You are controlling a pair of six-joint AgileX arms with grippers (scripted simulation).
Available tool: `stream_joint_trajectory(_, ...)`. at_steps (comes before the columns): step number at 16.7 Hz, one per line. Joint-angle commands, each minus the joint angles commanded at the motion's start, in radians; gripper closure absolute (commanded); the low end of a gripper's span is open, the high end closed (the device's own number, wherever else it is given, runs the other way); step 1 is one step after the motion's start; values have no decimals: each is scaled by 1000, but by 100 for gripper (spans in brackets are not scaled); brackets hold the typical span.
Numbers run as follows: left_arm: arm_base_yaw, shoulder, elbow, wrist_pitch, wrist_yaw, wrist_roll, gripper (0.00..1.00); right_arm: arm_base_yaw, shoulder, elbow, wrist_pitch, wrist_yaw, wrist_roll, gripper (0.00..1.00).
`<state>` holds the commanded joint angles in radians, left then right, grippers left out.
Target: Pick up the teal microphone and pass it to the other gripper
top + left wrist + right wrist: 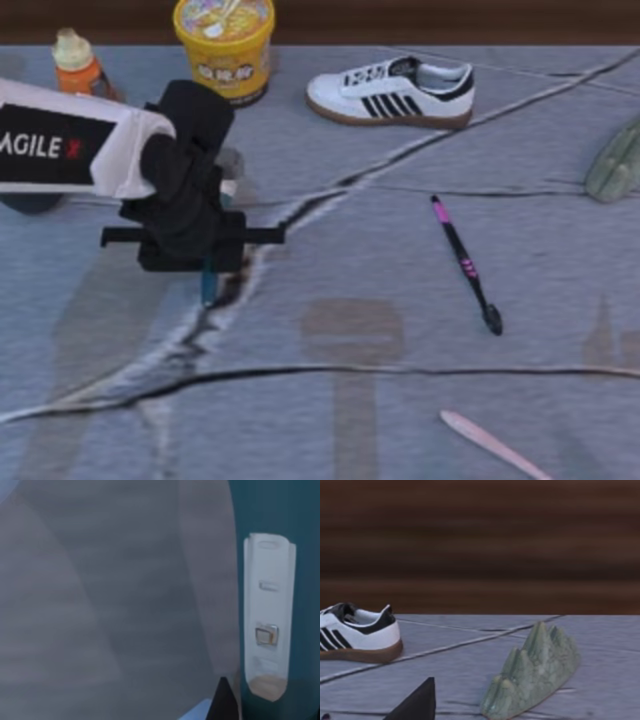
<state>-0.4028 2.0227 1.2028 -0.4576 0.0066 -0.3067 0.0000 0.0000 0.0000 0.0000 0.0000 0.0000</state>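
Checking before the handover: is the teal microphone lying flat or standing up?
Lying flat, it seems: the slim teal microphone stretches along the grey table, mostly hidden beneath the left end effector. Contact cannot be told.

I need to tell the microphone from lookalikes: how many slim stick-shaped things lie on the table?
3: the teal microphone under the left claw, the black-and-pink toothbrush right of centre, and a pink stick at the near right edge. The arm may hide more.

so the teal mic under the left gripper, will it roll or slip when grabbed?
The teal microphone looks rigid. Its tapered round handle may slide between fingers, so the left gripper should squeeze near the white switch strip. The rounded whitish head probably makes it roll if nudged.
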Motion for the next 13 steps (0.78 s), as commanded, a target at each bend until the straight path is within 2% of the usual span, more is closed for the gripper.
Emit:
stream_joint_trajectory(4,7,-54,-73,284,96,69,100,0,0,0,0,0,0,0)
stream_joint_trajectory(13,33,-248,-305,1082,354,256,100,0,0,0,0,0,0,0)
